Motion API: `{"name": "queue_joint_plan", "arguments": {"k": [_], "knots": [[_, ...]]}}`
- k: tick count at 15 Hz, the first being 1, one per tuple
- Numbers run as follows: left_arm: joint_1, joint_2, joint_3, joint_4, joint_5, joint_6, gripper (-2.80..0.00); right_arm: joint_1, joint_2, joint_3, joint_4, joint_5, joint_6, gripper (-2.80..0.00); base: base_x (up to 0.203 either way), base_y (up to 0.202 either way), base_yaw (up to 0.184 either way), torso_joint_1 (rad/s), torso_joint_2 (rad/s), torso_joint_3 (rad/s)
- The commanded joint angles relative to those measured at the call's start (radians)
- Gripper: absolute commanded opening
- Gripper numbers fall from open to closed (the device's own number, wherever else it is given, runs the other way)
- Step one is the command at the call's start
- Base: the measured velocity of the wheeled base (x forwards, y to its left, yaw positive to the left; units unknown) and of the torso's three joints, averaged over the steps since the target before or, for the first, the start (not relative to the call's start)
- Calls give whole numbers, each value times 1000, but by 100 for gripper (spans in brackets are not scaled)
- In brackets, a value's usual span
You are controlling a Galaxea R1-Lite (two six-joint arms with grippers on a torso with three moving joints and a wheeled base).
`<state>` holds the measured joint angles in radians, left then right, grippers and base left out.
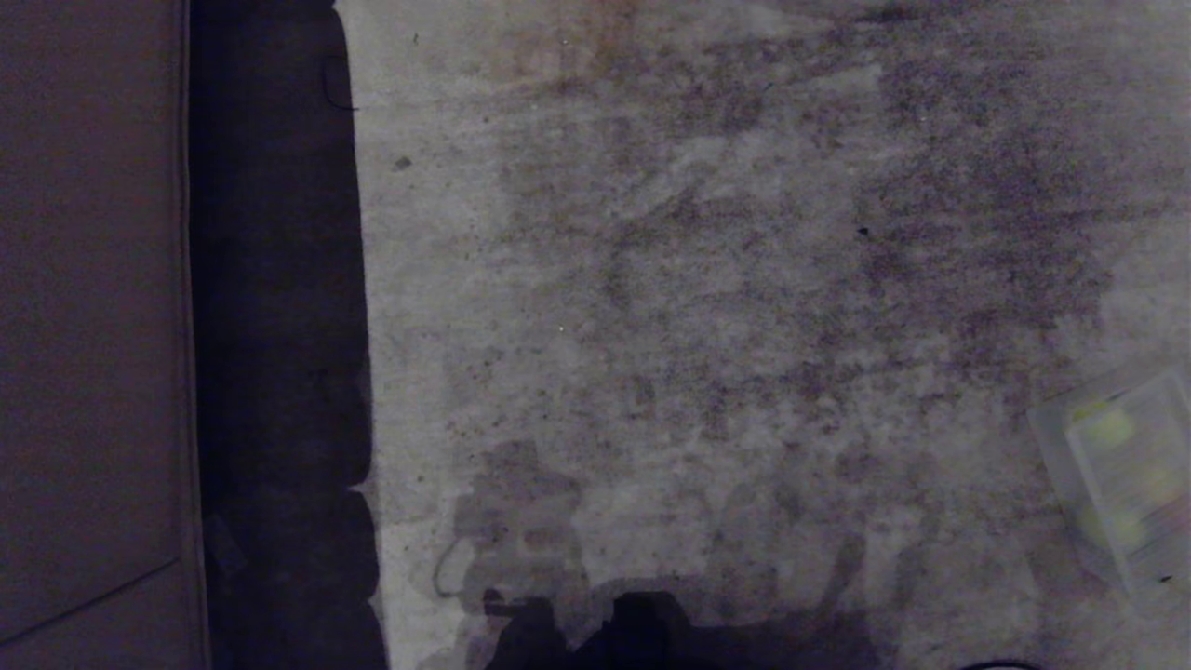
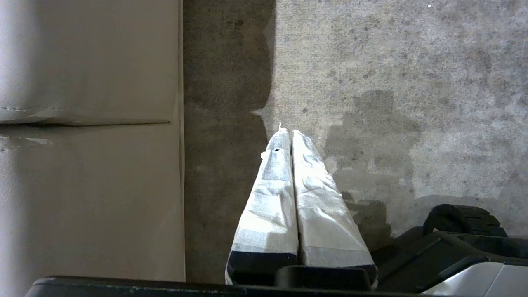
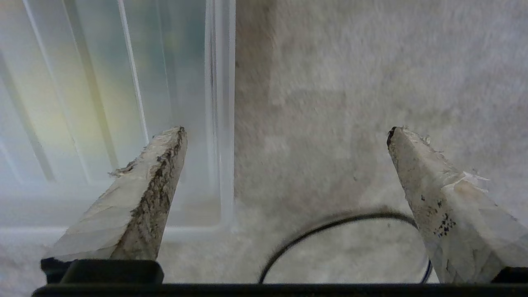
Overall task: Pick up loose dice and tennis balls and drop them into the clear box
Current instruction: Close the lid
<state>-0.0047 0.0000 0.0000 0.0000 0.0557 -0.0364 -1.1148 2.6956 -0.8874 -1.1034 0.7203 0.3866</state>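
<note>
Right hand (image 3: pixel 284 132) hangs over the concrete floor (image 3: pixel 350 82) with its two taped fingers (image 3: pixel 136 206) spread wide and nothing between them. One finger shows in front of the clear box (image 3: pixel 218 123), at the box's corner; the other is out over bare floor, beside a thin black cable (image 3: pixel 330 225) that loops across the ground. Through the box's plastic wall only a pale yellow-green blur can be made out, so what lies inside cannot be told from the wrist view. In the head view the clear box (image 1: pixel 1056 447) sits at the far right edge of the floor, with yellow-green tennis balls (image 1: pixel 1107 426) dimly visible inside it. Left hand (image 2: pixel 288 132) is parked low by the robot's base, its taped fingers pressed together and holding nothing, next to a beige panel (image 2: pixel 90 165). No loose dice show on the floor.
</note>
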Motion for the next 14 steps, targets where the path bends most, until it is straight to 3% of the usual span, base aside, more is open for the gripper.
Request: {"name": "queue_joint_plan", "arguments": {"k": [1, 14], "knots": [[0, 2, 2, 0, 1, 0, -280, 12, -11, -6, -27, 7, 51, 0, 0, 0, 0, 0, 0, 0], [0, 2, 2, 0, 0, 0, -280, 13, -104, 65, -30, 8, 51, 0, 0, 0, 0, 0, 0, 0]]}}
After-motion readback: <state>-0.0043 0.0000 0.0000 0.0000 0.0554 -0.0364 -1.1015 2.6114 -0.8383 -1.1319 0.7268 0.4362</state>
